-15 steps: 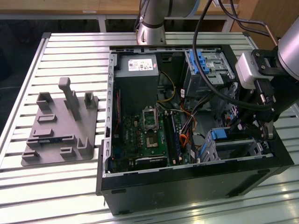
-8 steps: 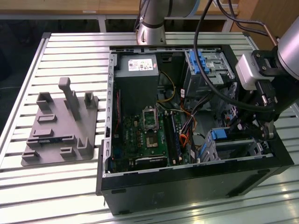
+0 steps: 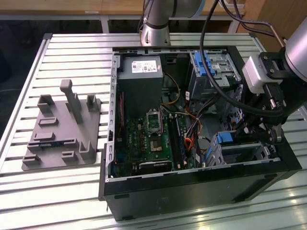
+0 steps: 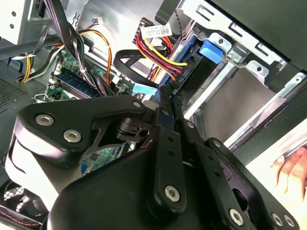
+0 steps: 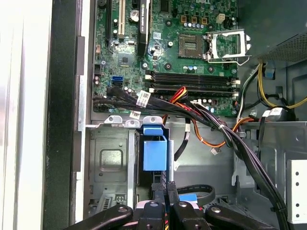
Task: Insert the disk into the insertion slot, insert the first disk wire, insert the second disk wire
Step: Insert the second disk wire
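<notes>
Second wrist view shows your gripper (image 4: pixel 165 93) pinched on a wire connector (image 4: pixel 145 89) beside the disk (image 4: pixel 211 50), seated in the insertion slot (image 4: pixel 249 72) (loose cables (image 4: pixel 158 60) crowd close); a skewed approach could jam the plug.

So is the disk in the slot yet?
In: the disk, by its blue carrier, sits inside the grey insertion slot.
</notes>
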